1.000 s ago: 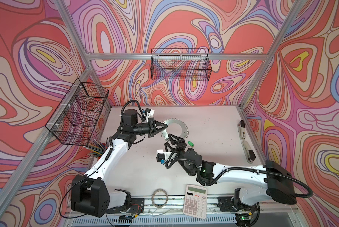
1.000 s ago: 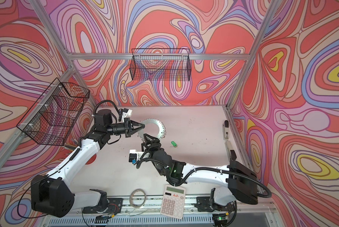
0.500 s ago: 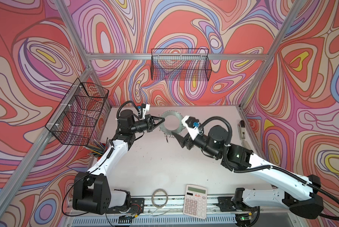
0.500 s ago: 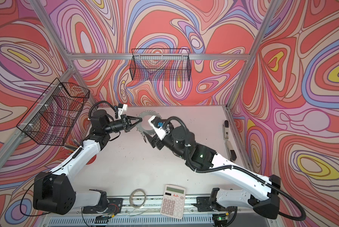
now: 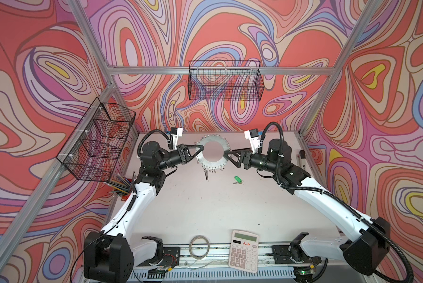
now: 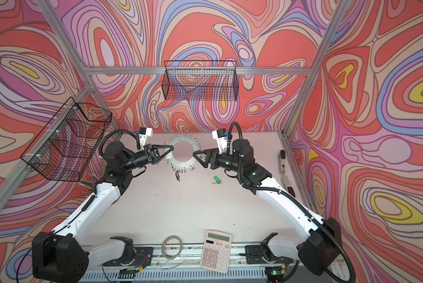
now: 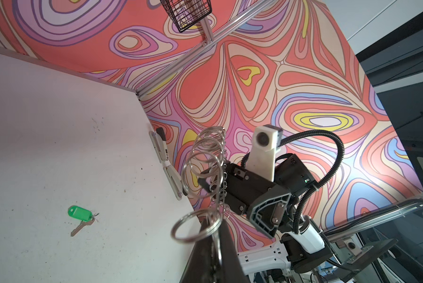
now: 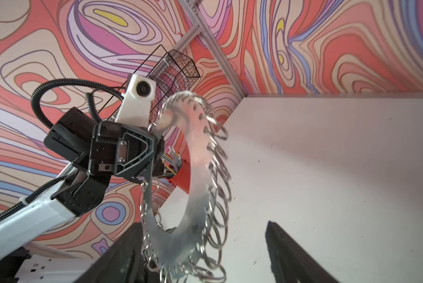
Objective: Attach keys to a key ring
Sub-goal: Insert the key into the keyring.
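So the key ring is edge-on here, wire loops fanned out, rim pinched in the left gripper jaws. The right gripper faces it from the opposite side. The green-tagged key lies flat on the desk, well apart.

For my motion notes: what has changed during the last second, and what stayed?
The right arm swung out from mid-table and rose; the right tool, open, now straddles the rim of the key ring opposite the left tool. The ring turned full-face toward the top views. Unchanged: the left tool stays shut on the ring, and the green-tagged key lies on the table.
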Controlling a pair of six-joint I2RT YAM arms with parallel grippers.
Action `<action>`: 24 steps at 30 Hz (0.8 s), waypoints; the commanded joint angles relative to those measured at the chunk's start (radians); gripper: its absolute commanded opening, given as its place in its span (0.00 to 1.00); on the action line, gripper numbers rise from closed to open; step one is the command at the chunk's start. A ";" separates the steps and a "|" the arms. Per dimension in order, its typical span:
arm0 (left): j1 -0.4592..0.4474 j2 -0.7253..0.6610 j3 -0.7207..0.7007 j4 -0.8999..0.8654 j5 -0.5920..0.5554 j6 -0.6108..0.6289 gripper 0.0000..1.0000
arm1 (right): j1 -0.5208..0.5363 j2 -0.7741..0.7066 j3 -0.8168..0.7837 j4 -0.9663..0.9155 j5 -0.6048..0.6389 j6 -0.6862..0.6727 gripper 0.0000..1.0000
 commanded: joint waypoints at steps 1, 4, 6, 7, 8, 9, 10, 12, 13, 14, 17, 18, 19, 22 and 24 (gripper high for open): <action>-0.012 -0.045 -0.026 0.017 -0.070 0.017 0.00 | -0.002 -0.001 -0.046 0.163 -0.109 0.113 0.81; -0.030 -0.066 -0.038 0.014 -0.125 0.033 0.00 | 0.001 0.020 -0.099 0.330 -0.161 0.210 0.74; -0.045 -0.066 -0.042 0.026 -0.140 0.031 0.00 | 0.002 0.029 -0.121 0.405 -0.167 0.250 0.69; -0.052 -0.066 -0.042 0.030 -0.144 0.030 0.00 | 0.002 0.033 -0.125 0.427 -0.173 0.257 0.68; -0.057 -0.066 -0.042 0.031 -0.149 0.030 0.00 | 0.002 0.037 -0.125 0.444 -0.177 0.263 0.67; -0.063 -0.067 -0.043 0.030 -0.156 0.030 0.00 | 0.003 0.042 -0.125 0.460 -0.179 0.269 0.63; -0.067 -0.067 -0.045 0.032 -0.161 0.030 0.00 | 0.004 0.048 -0.123 0.475 -0.179 0.279 0.55; -0.073 -0.071 -0.052 0.041 -0.168 0.026 0.00 | 0.004 0.061 -0.118 0.493 -0.184 0.288 0.45; -0.073 -0.071 -0.054 0.042 -0.170 0.024 0.00 | 0.004 0.066 -0.116 0.501 -0.187 0.290 0.42; -0.075 -0.072 -0.054 0.042 -0.170 0.023 0.00 | 0.004 0.069 -0.115 0.507 -0.187 0.293 0.37; -0.077 -0.075 -0.056 0.041 -0.170 0.022 0.00 | 0.004 0.078 -0.116 0.518 -0.186 0.297 0.23; -0.077 -0.076 -0.057 0.042 -0.169 0.021 0.00 | 0.003 0.081 -0.115 0.518 -0.187 0.297 0.16; -0.078 -0.076 -0.057 0.043 -0.168 0.021 0.00 | 0.003 0.083 -0.113 0.523 -0.188 0.301 0.11; -0.079 -0.078 -0.060 0.049 -0.163 0.020 0.00 | 0.003 0.091 -0.113 0.543 -0.193 0.315 0.00; -0.079 -0.078 -0.061 0.055 -0.161 0.018 0.00 | 0.002 0.097 -0.107 0.546 -0.202 0.317 0.00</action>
